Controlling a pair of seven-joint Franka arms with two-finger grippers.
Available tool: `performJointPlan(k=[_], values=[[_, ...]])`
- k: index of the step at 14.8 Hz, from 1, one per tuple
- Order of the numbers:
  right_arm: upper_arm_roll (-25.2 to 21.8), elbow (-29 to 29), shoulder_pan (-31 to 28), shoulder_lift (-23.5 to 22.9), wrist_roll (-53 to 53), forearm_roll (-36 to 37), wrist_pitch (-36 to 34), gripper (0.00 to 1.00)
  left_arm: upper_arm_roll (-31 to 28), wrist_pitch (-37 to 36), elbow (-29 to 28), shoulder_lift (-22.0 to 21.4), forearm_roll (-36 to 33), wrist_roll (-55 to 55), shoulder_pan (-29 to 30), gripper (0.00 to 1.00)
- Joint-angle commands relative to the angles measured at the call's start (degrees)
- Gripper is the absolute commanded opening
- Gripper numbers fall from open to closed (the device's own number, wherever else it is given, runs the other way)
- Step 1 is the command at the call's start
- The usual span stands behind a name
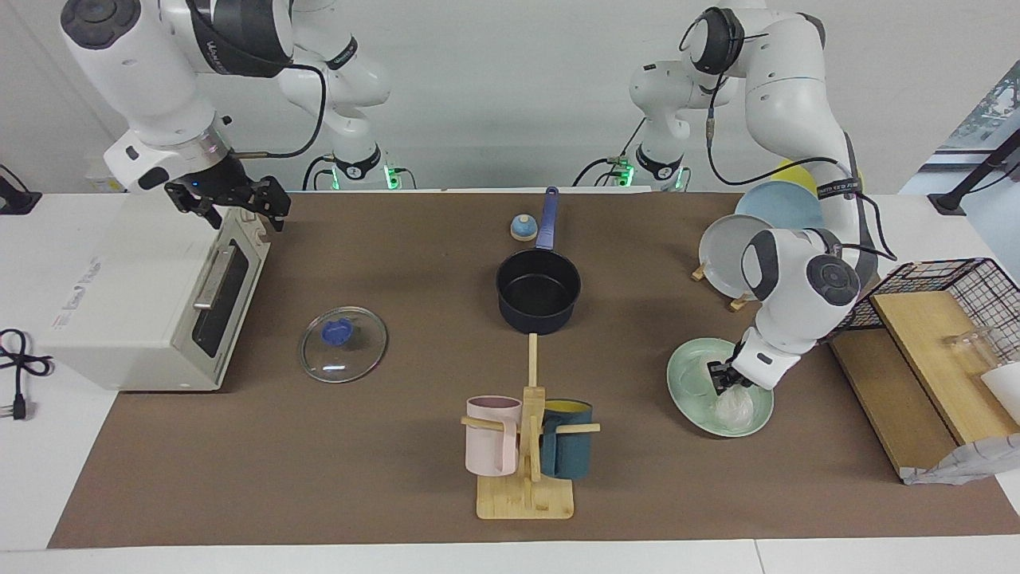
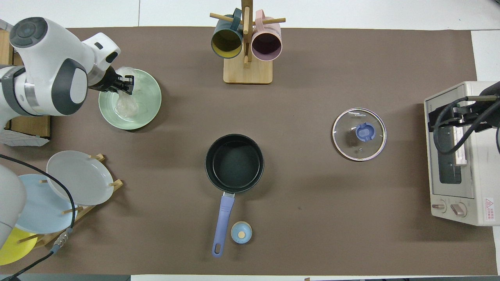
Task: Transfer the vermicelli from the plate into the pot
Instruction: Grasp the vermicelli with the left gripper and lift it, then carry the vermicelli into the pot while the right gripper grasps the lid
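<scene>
Vermicelli (image 1: 734,408) pinched by left gripper (image 1: 723,381) over plate (image 1: 687,375); right gripper (image 1: 239,203) wide above oven (image 1: 127,295).

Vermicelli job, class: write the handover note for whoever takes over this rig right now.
Left gripper: shut on vermicelli, low over the plate.
Right gripper: open, waiting over the toaster oven.
Pot: mid-table, empty, lid off beside it toward the right arm's end.
Done: noodles gripped. Left: lift, carry to the pot, drop; check the plate for more.
</scene>
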State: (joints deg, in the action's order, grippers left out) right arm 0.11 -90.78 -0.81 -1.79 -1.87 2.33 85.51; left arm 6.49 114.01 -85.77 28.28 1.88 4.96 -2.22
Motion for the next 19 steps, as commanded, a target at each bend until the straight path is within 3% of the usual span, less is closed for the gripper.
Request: performJointPlan(k=[1,4,7,9,11,14,16,19], values=[[0.16,0.25,-0.51,0.38,-0.33,-1.28,-0.69,1.00,-0.34,-9.74,0.68,-7.70,5.23,5.64,-1.21,0.00],[0.16,0.16,-0.51,0.38,-0.33,-1.28,-0.69,1.00,-0.25,-21.96,4.81,-12.36,5.68,13.48,-6.55,0.00],[0.16,0.25,-0.51,0.38,-0.42,-1.28,-0.69,1.00,-0.16,-25.06,3.86,-17.81,8.93,20.52,-12.00,0.00],[0.16,0.16,-0.51,0.38,-0.33,-1.28,-0.69,1.00,-0.07,-26.12,1.67,-19.05,9.11,23.68,-16.13,0.00],[0.25,0.16,-0.34,0.91,0.28,-1.28,-0.95,1.00,-0.07,-22.11,-5.77,-22.82,9.46,26.32,-20.18,0.00],[0.77,-2.37,0.37,1.79,1.60,-1.89,0.53,1.00,0.01,-9.72,-20.37,-27.40,10.16,29.31,-25.80,0.00],[1.12,-5.18,0.46,2.14,1.78,-4.52,7.28,1.00,0.01,-4.87,-23.73,-26.80,10.17,32.21,-29.15,0.00],[1.21,-9.84,2.29,-0.92,2.04,-4.88,16.41,1.00,-0.07,1.80,-27.16,-24.60,10.17,34.07,-31.79,0.00]])
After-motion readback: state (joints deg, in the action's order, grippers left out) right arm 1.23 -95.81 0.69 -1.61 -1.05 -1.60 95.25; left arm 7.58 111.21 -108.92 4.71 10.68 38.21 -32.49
